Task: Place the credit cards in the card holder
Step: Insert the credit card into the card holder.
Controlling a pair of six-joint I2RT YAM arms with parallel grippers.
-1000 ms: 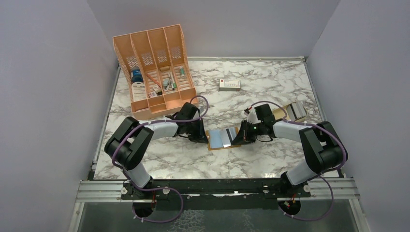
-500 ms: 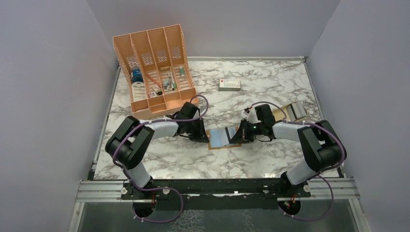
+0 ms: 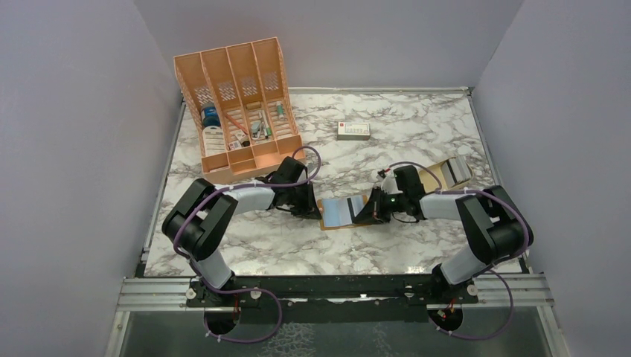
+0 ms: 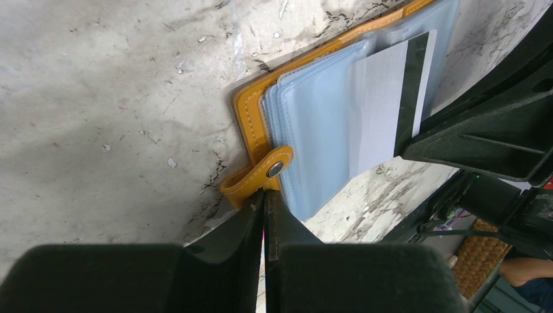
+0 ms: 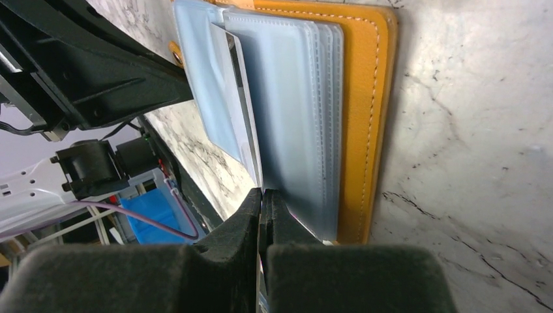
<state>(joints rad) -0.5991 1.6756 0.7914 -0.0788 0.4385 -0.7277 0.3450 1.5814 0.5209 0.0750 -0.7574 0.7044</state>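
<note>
One card holder (image 3: pixel 341 212): mustard-orange stitched leather, folding, lying open between both grippers, grey-blue plastic sleeves showing. One credit card (image 4: pixel 385 104): thin grey-silver rectangle with a dark stripe, partly sleeved. Beyond: orange slotted desk organiser (image 3: pixel 238 111), white box (image 3: pixel 353 130). End effectors: left gripper (image 4: pixel 264 195) pressed together on the stud tab; right gripper (image 5: pixel 261 194) pinching the card's edge.

Table (image 3: pixel 417 126) beyond the card holder (image 3: pixel 332 213) is open; organiser (image 3: pixel 236 104) blocks far left.

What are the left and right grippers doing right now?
Left gripper: jaws shut, pinching the card holder at its strap.
Right gripper: jaws shut on a credit card.
</note>
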